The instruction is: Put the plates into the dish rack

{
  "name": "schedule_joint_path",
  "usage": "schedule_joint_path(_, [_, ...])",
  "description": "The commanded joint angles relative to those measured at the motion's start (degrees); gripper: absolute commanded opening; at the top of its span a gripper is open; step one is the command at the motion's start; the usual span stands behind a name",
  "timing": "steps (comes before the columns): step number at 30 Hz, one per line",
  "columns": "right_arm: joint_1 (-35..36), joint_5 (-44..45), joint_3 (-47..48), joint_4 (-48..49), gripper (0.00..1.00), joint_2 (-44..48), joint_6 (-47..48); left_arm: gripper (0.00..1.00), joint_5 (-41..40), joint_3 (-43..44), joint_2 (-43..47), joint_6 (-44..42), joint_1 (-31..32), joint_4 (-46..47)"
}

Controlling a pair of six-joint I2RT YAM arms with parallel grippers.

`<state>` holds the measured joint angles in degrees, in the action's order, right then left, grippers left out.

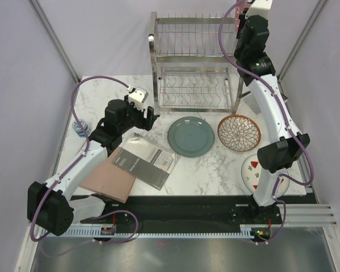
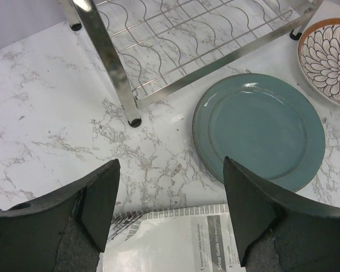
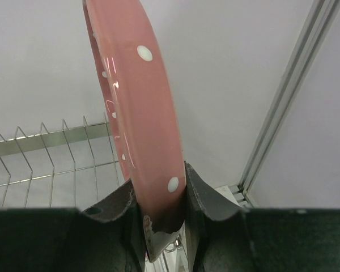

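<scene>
Here the right pincer (image 3: 158,212) is closed on the lower rim of the pink plate (image 3: 139,107), which stands on its edge, nearly upright and leaning a little to the left in the right wrist view. The dish rack (image 1: 195,62) lies below and to the left of this plate. Its upper row of upright wires shows behind the plate's left side, and the plate is not yet between any of them. In my judgement the coming move turns on this relation: the plate must go leftward and down, with its thin edge lined up with a gap between two wires, or the rim may strike a wire.

The left pincer (image 2: 169,198) is open and holds nothing. It hovers over the surface (image 1: 215,170), above the far edge of the dark booklet (image 2: 175,241). The grey-green plate (image 2: 260,130) lies flat just ahead of it and to the right, near a foot of the rack, so the left arm is the nearer one for it. The petal plate (image 1: 238,133) lies beside that one, and the strawberry plate (image 1: 250,173) is partly hidden under the right arm.

The top view shows these three flat plates together and no plate in the rack, but the pink plate is hardly seen there. Only the right wrist view shows the grip.
</scene>
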<state>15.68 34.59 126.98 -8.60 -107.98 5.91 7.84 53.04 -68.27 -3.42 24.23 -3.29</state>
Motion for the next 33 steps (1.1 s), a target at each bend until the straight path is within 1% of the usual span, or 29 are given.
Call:
schedule_joint_path(1, [1.19,2.24,3.46,11.41,0.00,2.52,2.26,0.80,-0.81,0.31,-0.55,0.61,0.03,4.78])
schedule_joint_path(8, [1.89,3.38,1.43,10.36,0.00,0.76,3.84,0.80,-1.07,0.67,-3.01,0.52,0.03,6.10])
schedule_joint_path(13, [1.90,7.60,-0.85,12.02,0.00,-0.21,3.49,0.80,-1.95,0.84,-3.89,0.52,-0.06,6.89])
schedule_joint_path(19, [1.98,7.77,-0.50,12.47,0.00,-2.40,3.23,0.80,-1.69,0.84,-4.50,0.00,-0.15,6.89])
schedule_joint_path(25, [1.98,5.84,-0.59,12.03,0.01,-5.30,3.14,0.80,-1.95,1.45,-6.17,-0.27,-0.23,6.81])
schedule_joint_path(26, [1.98,5.41,-0.33,11.94,0.07,-5.65,3.14,0.81,-1.95,1.72,-6.78,-0.10,-0.23,6.63])
schedule_joint_path(27, [1.98,5.23,-0.33,11.94,0.14,-6.09,3.31,0.81,-1.86,1.98,-7.05,0.17,-0.32,6.54])
schedule_joint_path(28, [1.98,4.88,-0.33,11.85,0.24,-6.53,3.40,0.82,-1.86,2.24,-7.31,0.69,-0.32,6.37])
schedule_joint_path(30, [1.98,4.26,0.02,11.33,0.37,-6.63,3.58,0.83,-1.77,2.86,-7.93,1.31,-0.32,5.75])
schedule_joint_path(31, [1.98,4.00,0.02,11.15,0.50,-6.28,3.67,0.83,-1.51,3.04,-8.02,1.75,-0.41,5.58])
schedule_joint_path(32, [2.07,3.47,-0.41,11.24,0.55,-5.93,3.84,0.83,-1.33,3.30,-8.28,1.84,-0.32,5.57])
schedule_joint_path(33, [2.07,3.38,-0.76,11.32,0.59,-4.96,3.84,0.84,-0.98,3.39,-8.20,2.01,-0.41,5.57])
